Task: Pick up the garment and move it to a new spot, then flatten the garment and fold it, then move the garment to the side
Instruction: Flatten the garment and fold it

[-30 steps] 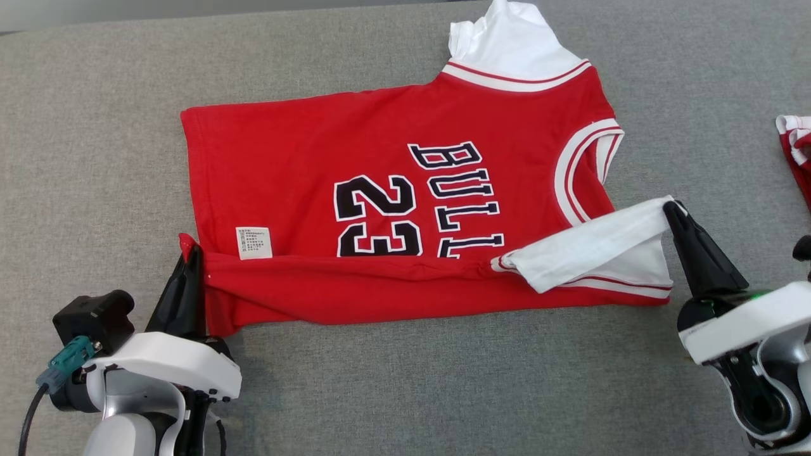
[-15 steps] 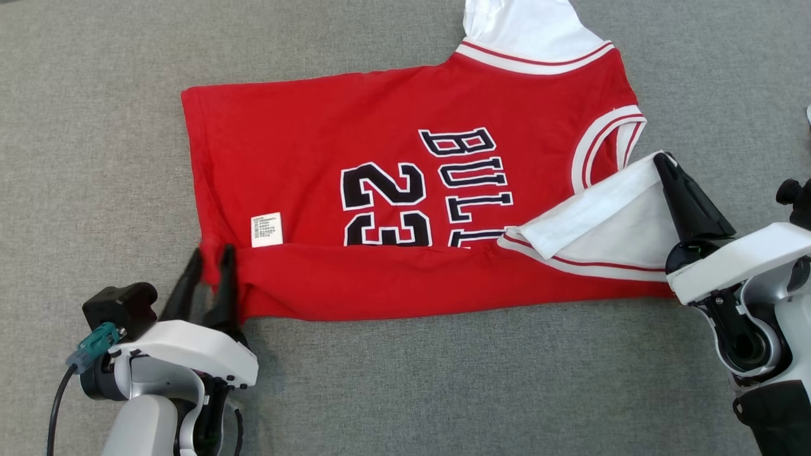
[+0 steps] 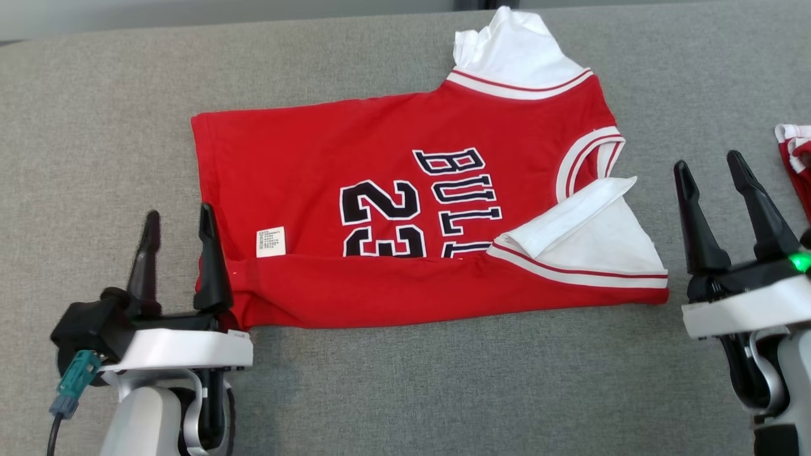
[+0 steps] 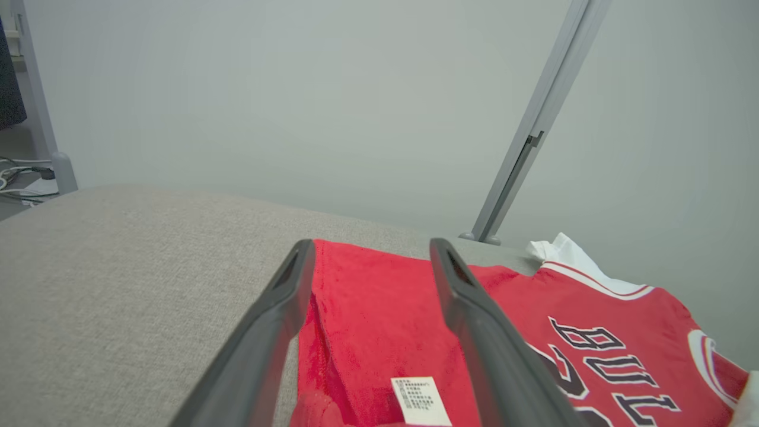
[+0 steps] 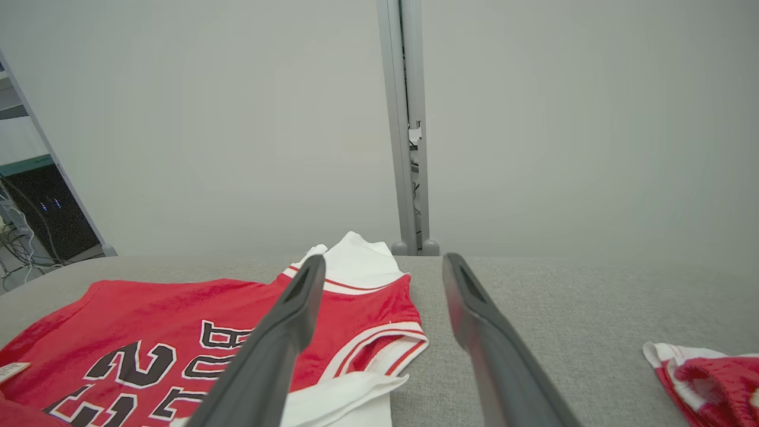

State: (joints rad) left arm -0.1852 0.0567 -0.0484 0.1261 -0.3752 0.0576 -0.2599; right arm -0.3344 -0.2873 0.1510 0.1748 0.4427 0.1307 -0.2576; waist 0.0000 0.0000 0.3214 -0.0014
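The garment [image 3: 355,171] is a red jersey with white sleeves and black lettering, lying flat on the grey table with its near edge folded up over the front and one white sleeve [image 3: 583,234] turned inward. My left gripper [image 3: 178,218] stands open at the garment's lower left corner, its right finger [image 3: 212,266] over the red hem. My right gripper [image 3: 708,166] is open just right of the garment, apart from it. The garment [image 4: 367,326] lies between and beyond my left fingers; in the right wrist view the garment [image 5: 148,320] sits to the left.
A second red and white garment [image 3: 797,152] lies at the table's right edge, also seen as red and white cloth [image 5: 705,379]. The grey cloth table [image 3: 443,392] stretches wide in front. A grey post [image 5: 406,124] and pale wall stand behind the table.
Both grippers let go of the garment and opened wide, then drew back. The folded hem and white sleeve now rest on the jersey. The head camera has shifted.
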